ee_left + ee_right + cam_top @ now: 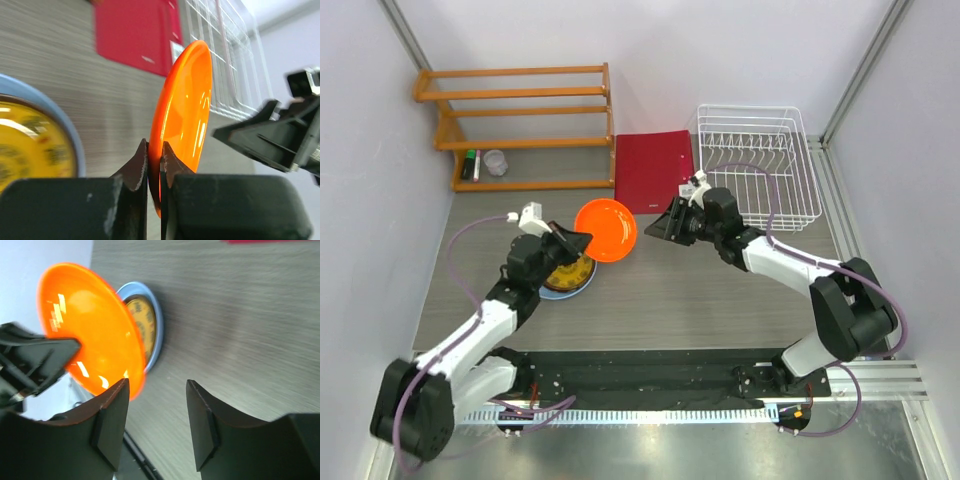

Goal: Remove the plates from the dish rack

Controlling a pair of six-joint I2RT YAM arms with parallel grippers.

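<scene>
Left gripper (pixel 154 152) clamped on orange plate (pixel 185 105), held roughly flat over grey wood-grain table (pixel 110 100).
L wrist: black jaws pinch glossy round plate's rim; yellow plate (pixel 30 145) sits in blue plate (pixel 70 130) at left; red folder (pixel 135 35), white wire dish rack (pixel 222 60) behind. R wrist: right gripper (pixel 159 385) jaws approx half apart, empty, one finger (pixel 112 430) just beside plate rim. Top: plate mid-air btwn grippers; rack back right, wooden shelf (pixel 520 110) back left.

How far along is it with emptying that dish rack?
Done: the white wire dish rack looks empty; a yellow patterned plate lies on a light blue plate. In hand: the left gripper pinches the plain orange plate; the right gripper stands open. Left: setting it down.
</scene>
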